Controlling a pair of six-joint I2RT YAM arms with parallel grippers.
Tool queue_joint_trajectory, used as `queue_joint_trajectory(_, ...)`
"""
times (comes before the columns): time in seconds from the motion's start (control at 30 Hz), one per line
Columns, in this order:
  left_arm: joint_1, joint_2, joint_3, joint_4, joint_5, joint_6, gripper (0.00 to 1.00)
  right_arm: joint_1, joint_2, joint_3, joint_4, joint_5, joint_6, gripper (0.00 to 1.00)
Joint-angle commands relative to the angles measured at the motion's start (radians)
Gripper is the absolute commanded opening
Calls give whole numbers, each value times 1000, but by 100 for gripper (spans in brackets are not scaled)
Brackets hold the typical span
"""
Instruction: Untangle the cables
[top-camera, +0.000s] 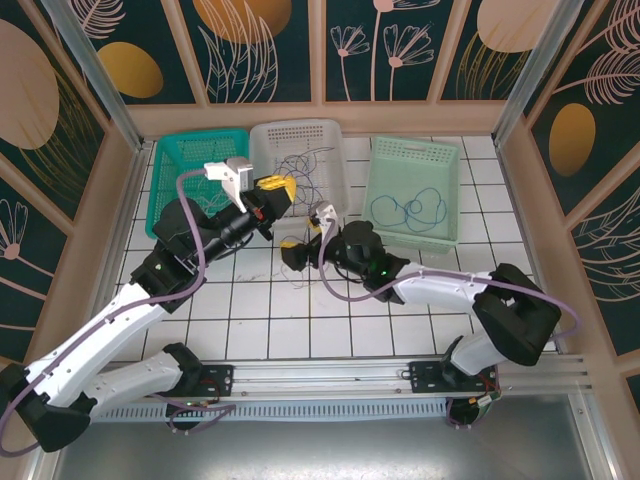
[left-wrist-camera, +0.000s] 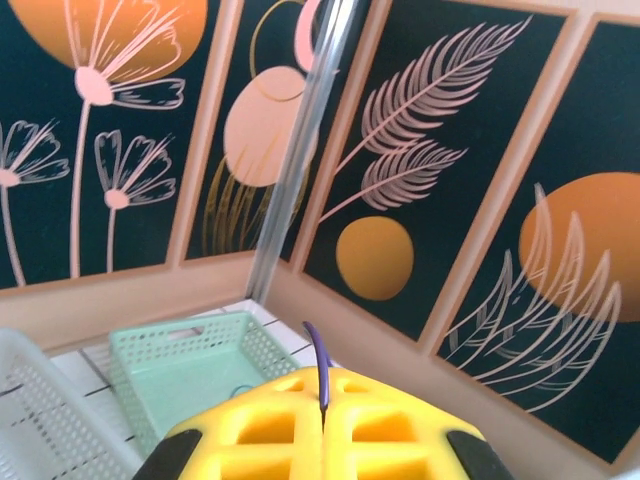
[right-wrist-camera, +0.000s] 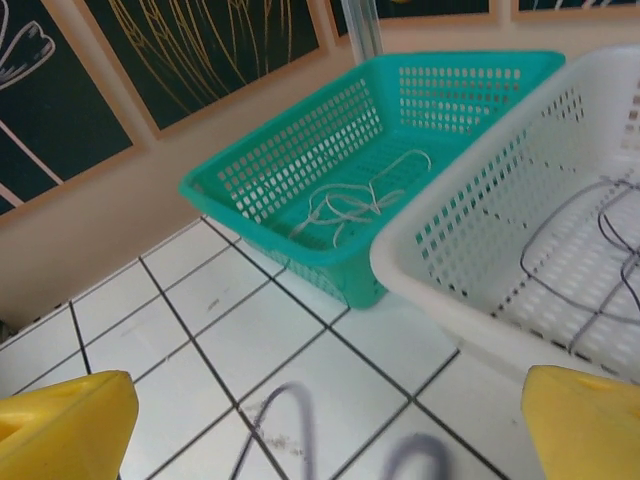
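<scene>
- Nearby, on the white-tiled table (top-camera: 250, 320) just ahead of the arm bases, a loose dark cable (right-wrist-camera: 290, 425) lies in soft loops. It is blurred in the right wrist view.
- The right pincer (right-wrist-camera: 322, 435) hangs low over that loop, its yellow fingers (right-wrist-camera: 60, 430) spread wide apart and holding nothing.
- A little farther on, the left pincer (left-wrist-camera: 322, 440) sits raised by the near left edge of the white basket (top-camera: 262, 140). Its jaws are pressed together on a thin violet-dark strand (left-wrist-camera: 320, 365) that pokes up from the seam between them.
- Farther still, the white basket holds the main tangle of dark cables (top-camera: 310, 165).
- To its left, the teal basket (right-wrist-camera: 300, 160) holds a pale cable (right-wrist-camera: 350, 205).
- To its right, the mint basket (top-camera: 415, 150) holds a blue cable (top-camera: 412, 208) in open loops.
- These wires look very light, limp and thin. I judge they will sag from any grip, slide out of a loose pinch, and catch on each other and on the basket holes.
- The best hold is probably the crown of a free loop or a spot near an end, well away from crossings, followed by a slow lift so the rest drops clear. A hard pull at a knot would likely tighten it.
</scene>
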Motion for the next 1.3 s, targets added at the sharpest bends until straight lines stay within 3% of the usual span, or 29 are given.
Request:
queue_joint_trajectory(0.0, 5, -12, 30, 93, 57, -35, 0, 24, 38, 72, 71, 70, -30, 99)
queue_joint_trajectory(0.17, 4, -30, 75, 110, 17, -15, 0, 27, 112, 130, 1, 82, -35, 91)
queue_joint_trajectory(0.33, 5, -61, 158, 93, -91, 86, 0, 29, 139, 110, -61, 89, -1, 64)
queue_joint_trajectory(0.57, 6, -58, 243, 76, -181, 196, 0, 26, 60, 20, -77, 107, 9, 56)
queue_joint_trajectory(0.9, 6, -22, 257, 102, -177, 198, 3, 22, -15, -30, -93, 107, -3, 2)
queue_joint_trajectory(1.1, 4, -44, 261, 99, -260, 242, 4, -12, -43, -71, -120, 106, 32, 0)
queue_joint_trajectory(1.27, 5, -48, 294, 96, -310, 288, 4, -91, -72, -139, -100, 15, 110, 0)
